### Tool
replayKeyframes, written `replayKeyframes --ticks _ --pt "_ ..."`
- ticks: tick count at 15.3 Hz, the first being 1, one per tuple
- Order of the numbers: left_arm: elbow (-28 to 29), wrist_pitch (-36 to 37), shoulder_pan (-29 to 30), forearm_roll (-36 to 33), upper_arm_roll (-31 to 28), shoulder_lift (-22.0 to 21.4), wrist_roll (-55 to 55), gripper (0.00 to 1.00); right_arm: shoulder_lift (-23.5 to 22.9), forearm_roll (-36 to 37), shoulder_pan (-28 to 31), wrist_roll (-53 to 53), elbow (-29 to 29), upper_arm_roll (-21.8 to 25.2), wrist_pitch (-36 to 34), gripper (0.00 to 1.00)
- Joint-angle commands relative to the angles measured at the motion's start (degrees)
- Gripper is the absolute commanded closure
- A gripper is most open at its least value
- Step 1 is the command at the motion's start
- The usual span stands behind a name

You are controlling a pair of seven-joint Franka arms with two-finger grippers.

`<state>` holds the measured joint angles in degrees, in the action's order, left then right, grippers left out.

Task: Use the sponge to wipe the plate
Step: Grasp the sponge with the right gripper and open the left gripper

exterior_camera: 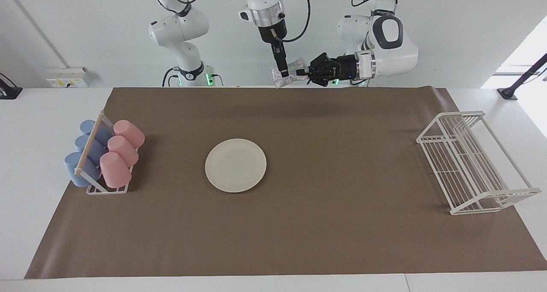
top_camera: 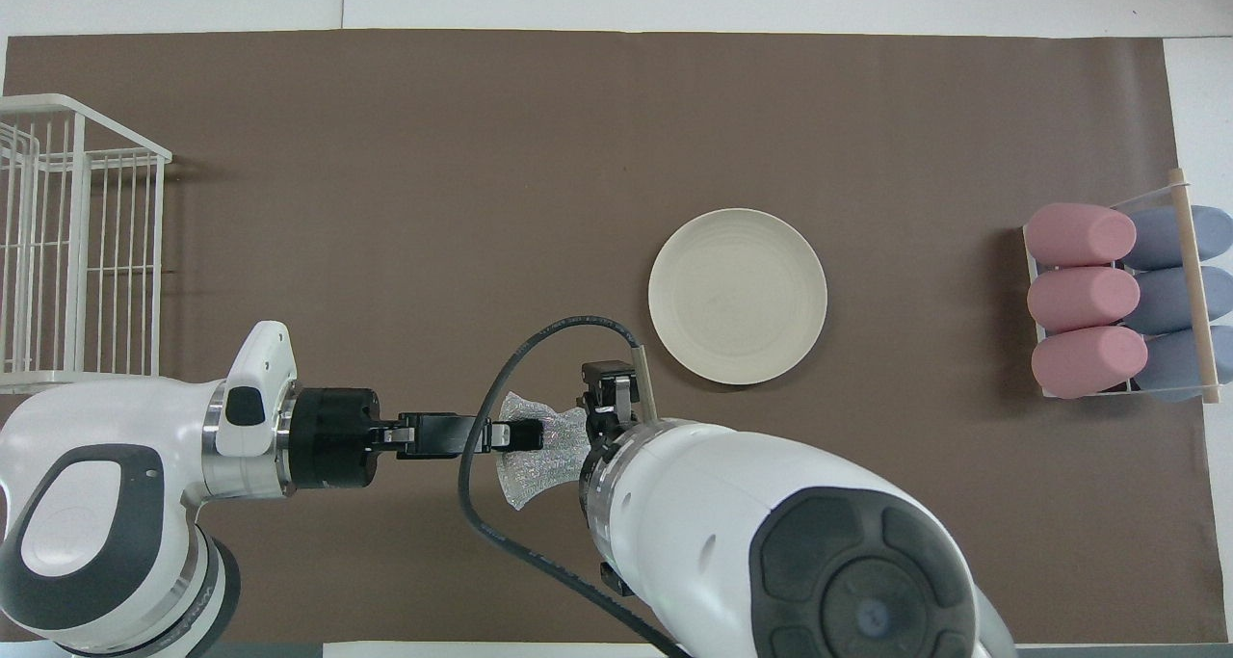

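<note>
The cream-white plate (exterior_camera: 235, 165) (top_camera: 738, 295) lies bare on the brown mat, toward the right arm's end of the middle. High over the mat's edge nearest the robots, my left gripper (exterior_camera: 302, 72) (top_camera: 530, 435) points sideways, shut on the silvery wrinkly sponge (exterior_camera: 291, 71) (top_camera: 535, 475). My right gripper (exterior_camera: 282, 73) hangs straight down, open, with its fingertips at the sponge's free end. Whether they touch it I cannot tell. In the overhead view the right arm's wrist covers that end of the sponge.
A rack of pink and blue cups (exterior_camera: 102, 159) (top_camera: 1117, 302) lies at the right arm's end of the mat (exterior_camera: 342, 223). A white wire rack (exterior_camera: 470, 163) (top_camera: 67, 244) stands at the left arm's end.
</note>
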<state>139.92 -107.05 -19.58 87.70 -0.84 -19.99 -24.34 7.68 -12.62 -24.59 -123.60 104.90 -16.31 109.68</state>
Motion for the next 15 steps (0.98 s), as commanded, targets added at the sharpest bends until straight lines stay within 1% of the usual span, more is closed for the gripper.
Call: replayKeyframes --ticks 1,3,5,8,9,11,12,14,15 --pt "1.8 -0.6 -1.2 1.2 -0.8 -1.9 -1.0 1.00 3.1 -1.1 -0.4 -0.2 5.0 0.0 4.5 0.00" --pt "1.8 0.2 -1.2 1.2 -0.9 -2.0 -1.1 1.00 3.4 -1.0 -0.5 -0.2 5.3 -0.2 4.8 0.00" --pt "1.9 0.3 -1.2 1.1 -1.1 -2.1 -1.1 1.00 3.4 -1.0 -0.4 0.7 5.3 -0.2 5.2 0.08" --pt "2.5 1.0 -1.1 0.8 -1.2 -2.5 -1.2 1.00 3.4 -0.9 -0.5 0.8 6.2 -0.6 7.7 0.12" --pt "2.5 1.1 -1.0 0.7 -1.2 -2.4 -1.2 1.00 3.4 -0.9 -0.9 1.0 6.7 -0.8 8.0 0.19" --pt "2.5 1.4 -1.0 0.5 -1.2 -2.5 -1.2 1.00 3.5 -1.0 -1.2 1.1 6.8 -0.7 8.1 0.24" --pt "2.5 1.4 -0.9 0.5 -1.2 -2.4 -1.2 1.00 3.5 -0.9 -1.2 1.1 6.9 -0.7 8.1 0.30" --pt "2.5 1.6 -0.9 0.3 -1.3 -2.5 -1.2 1.00 3.5 -0.9 -1.2 2.3 7.0 -0.8 8.1 0.67" --pt "2.5 1.6 -0.8 0.3 -1.3 -2.5 -1.2 1.00 3.6 -0.9 -1.2 3.7 7.1 -0.7 7.9 0.78"
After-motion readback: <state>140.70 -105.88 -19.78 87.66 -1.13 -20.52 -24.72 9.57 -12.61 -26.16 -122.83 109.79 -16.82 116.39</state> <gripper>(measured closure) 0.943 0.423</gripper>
